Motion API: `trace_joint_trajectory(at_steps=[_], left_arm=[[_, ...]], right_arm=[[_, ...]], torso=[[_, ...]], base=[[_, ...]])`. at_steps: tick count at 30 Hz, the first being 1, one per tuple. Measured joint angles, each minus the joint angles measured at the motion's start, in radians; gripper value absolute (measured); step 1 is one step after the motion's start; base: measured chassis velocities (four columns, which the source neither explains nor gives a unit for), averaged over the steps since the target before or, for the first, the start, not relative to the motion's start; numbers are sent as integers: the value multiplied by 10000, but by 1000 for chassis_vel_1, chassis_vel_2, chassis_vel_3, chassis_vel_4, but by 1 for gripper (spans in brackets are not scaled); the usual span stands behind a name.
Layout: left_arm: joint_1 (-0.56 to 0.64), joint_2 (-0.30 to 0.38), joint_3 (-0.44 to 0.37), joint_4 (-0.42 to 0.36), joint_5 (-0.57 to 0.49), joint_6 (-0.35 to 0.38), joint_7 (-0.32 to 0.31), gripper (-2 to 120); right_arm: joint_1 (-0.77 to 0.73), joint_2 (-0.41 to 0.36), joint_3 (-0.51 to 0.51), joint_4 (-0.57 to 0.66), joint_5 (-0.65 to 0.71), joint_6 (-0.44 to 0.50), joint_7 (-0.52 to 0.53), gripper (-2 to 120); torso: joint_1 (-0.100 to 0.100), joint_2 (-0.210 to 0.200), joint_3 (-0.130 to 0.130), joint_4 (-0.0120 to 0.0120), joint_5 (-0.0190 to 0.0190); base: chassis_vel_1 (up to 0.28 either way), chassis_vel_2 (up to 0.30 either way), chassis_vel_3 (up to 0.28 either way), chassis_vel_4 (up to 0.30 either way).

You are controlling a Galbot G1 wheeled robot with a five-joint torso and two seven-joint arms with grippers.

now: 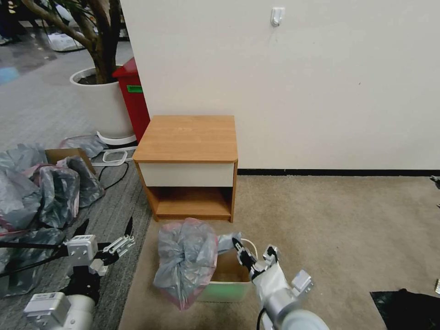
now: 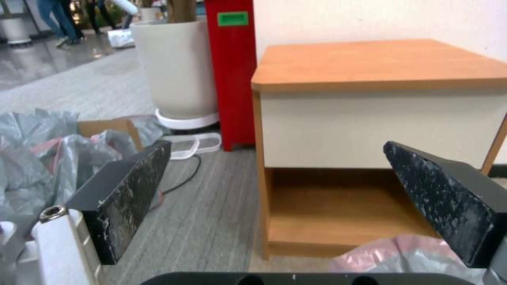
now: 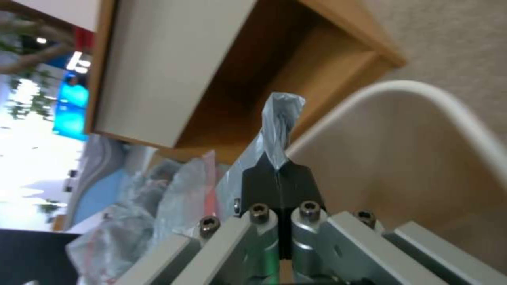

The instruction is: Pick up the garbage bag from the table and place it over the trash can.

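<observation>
The right claw pinches a corner of the garbage bag over the trash can. The bag's bulk hangs on the can's left side (left claw released there, idle).

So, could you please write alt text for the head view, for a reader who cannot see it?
The right gripper, fingers shut, pinches an edge of the grey garbage bag, which is bunched over the left side of the cream trash can on the carpet. Behind stands the wooden table, its top bare. The left gripper hangs open to the left.
</observation>
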Motion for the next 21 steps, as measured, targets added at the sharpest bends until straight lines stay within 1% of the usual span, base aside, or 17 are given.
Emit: trace_joint_trajectory(at_steps=[4,6,7,8,9,11,12,13,14,15,16,17,20,21], left_arm=[[-122,18,27,0,-39,-10,0,100],[-196,26,53,0,-55,-21,0,100],[-220,26,63,0,-56,-27,0,100],[-220,26,63,0,-56,-27,0,100],[-236,24,73,0,-56,-34,0,100],[-257,24,82,0,-56,-41,-3,100],[-257,24,82,0,-56,-41,-3,100],[-257,29,83,0,-56,-42,-3,100],[-258,36,84,0,-56,-42,-4,100],[-254,60,91,0,-55,-42,-4,100],[-253,79,112,5,-50,-42,-5,100],[-253,79,112,5,-50,-42,-5,100],[-225,144,285,147,60,-23,-6,100],[-190,166,416,245,124,90,11,100]], right_arm=[[-174,-98,0,61,-421,-28,54,0],[-255,-137,29,168,-552,-28,107,12],[-295,-164,75,216,-568,-28,110,15],[-295,-164,75,216,-568,-28,110,15],[-348,-208,126,287,-570,-43,109,18],[-450,-348,268,464,-529,-170,90,30],[-450,-348,268,464,-529,-170,90,30],[-523,-465,360,578,-510,-210,81,35],[-549,-507,387,621,-506,-219,77,37],[-606,-601,472,738,-496,-228,67,43],[-627,-650,556,824,-492,-229,63,46],[-627,-650,556,824,-492,-229,63,46],[-616,-679,764,1020,-478,-229,57,60],[-595,-662,812,1066,-474,-228,57,67]], torso=[[-1,0,1,0,0],[0,0,1,1,0],[0,0,1,0,0],[0,0,1,0,0],[0,0,1,0,0],[0,0,0,0,0],[0,0,0,0,0],[0,0,1,0,0],[0,0,1,0,0],[0,0,0,0,1],[0,0,1,0,0],[0,0,1,0,0],[0,0,1,0,0],[0,0,1,0,0]], base=[[0,0,0,0],[0,0,0,0],[0,0,0,0],[0,0,0,0],[0,0,0,0],[0,0,0,0],[0,0,0,0],[0,0,0,0],[0,0,0,0],[0,0,0,0],[0,0,0,0],[0,0,0,0],[0,0,0,0],[0,0,0,0]])
